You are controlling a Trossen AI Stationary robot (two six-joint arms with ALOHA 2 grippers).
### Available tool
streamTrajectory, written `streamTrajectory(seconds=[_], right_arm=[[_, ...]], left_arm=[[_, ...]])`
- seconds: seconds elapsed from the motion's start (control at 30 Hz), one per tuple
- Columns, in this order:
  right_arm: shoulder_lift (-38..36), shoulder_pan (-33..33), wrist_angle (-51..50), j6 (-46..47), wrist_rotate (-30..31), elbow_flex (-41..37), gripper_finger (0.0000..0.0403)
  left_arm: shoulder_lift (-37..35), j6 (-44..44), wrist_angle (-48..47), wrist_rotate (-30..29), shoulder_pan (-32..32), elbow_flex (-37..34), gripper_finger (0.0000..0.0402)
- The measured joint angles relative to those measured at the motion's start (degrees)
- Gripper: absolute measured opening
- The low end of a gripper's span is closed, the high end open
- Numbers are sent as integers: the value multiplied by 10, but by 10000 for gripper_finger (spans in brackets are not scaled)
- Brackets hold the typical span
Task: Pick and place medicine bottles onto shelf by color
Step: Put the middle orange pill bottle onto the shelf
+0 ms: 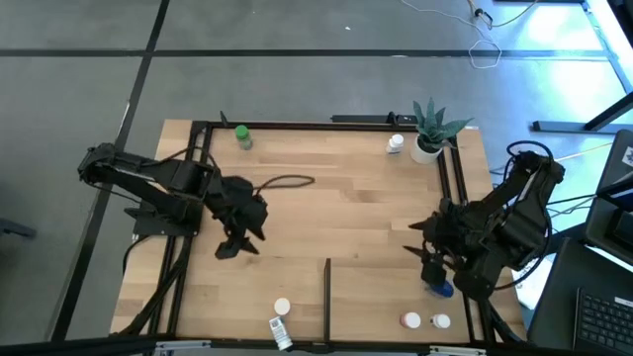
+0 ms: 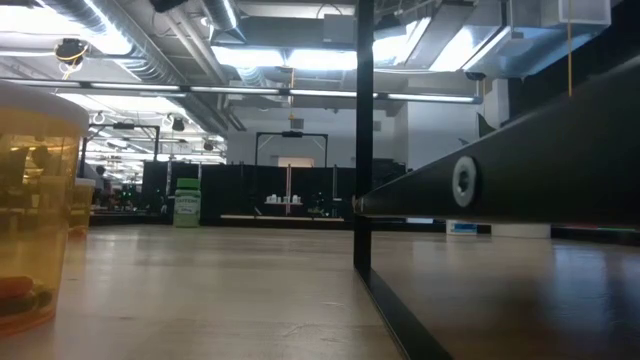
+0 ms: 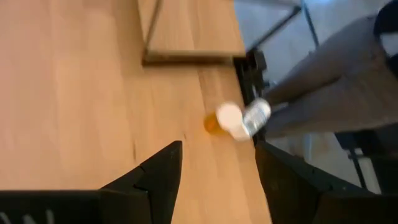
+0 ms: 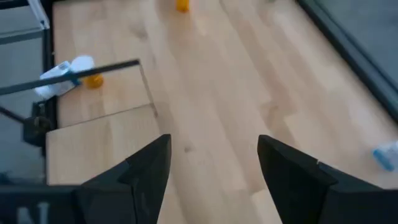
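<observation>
While both arms hang over bare planks, you have clear wood mid-table (image 1: 326, 198). Left end effector (image 3: 217, 168) spread, holding nothing; right end effector (image 4: 214, 165) spread too, just beside the blue bottle (image 1: 441, 289). Near edge: three white-capped bottles (image 1: 283, 308) upright, clear bottle (image 1: 281, 332) lying flat, long axis roughly along the black divider bar (image 1: 327, 297). Green bottle (image 1: 242, 136) upright at the far rail.

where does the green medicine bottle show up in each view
High view: the small round green medicine bottle stands upright at the table's far edge, left of centre.
Low view: the green bottle stands far off, left of the thin black divider bar.
Left wrist view: not in it.
Right wrist view: not in it.
Shared landmark: the divider bar.
</observation>
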Motion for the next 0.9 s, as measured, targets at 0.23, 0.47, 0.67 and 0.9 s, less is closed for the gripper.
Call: streamTrajectory(seconds=[0.23,0.47,0.67,0.9], right_arm=[[0,-40,1,-78,25,27,241],[0,-76,1,-105,24,30,241],[0,-97,4,-110,23,30,241],[0,-119,5,-110,23,30,241]], left_arm=[[2,-23,-21,-6,-52,0,198],[6,-106,-10,-52,-101,0,198],[9,-179,-7,-97,-130,-1,198],[10,-208,-30,-152,-131,-1,198]])
